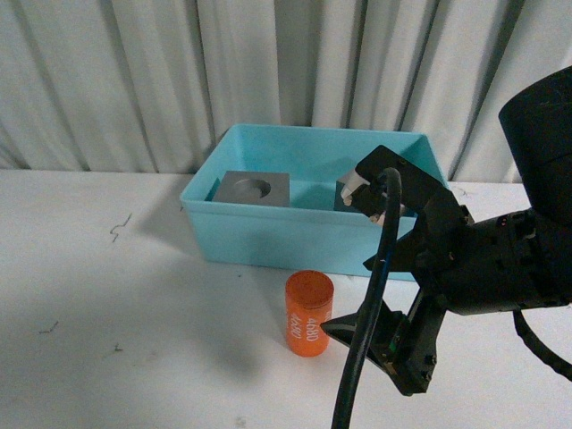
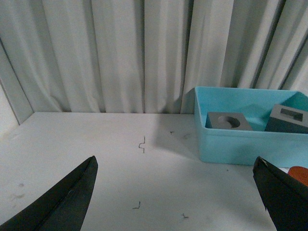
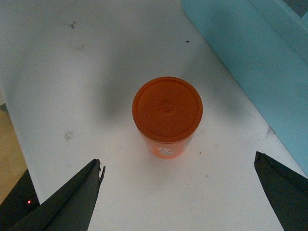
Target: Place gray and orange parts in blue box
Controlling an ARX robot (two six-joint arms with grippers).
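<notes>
1. The right arm [image 1: 483, 259] fills the near right of the front view, with a black cable [image 1: 366, 295] looping in front of it
2. The right gripper [image 3: 178, 159] has its jaws spread wide and holds nothing; the cylinder [image 3: 167, 113] lies between and ahead of the fingers, clear of both in the right wrist view
3. The cylinder stands upright on the table [image 1: 107, 304], just in front of the box [image 1: 268, 237] and outside it, with white "4680" on its side
4. The box holds both gray cubes: the round-recess cube [image 1: 254, 188] is in its left half; the square-recess cube [image 2: 288, 118] is to the right, partly hidden by the right arm in the front view
5. The left gripper [image 2: 175, 161] has its jaws wide apart and empty over bare table, with the box ahead of it
6. A pale curtain [image 1: 179, 71] hangs behind the table
</notes>
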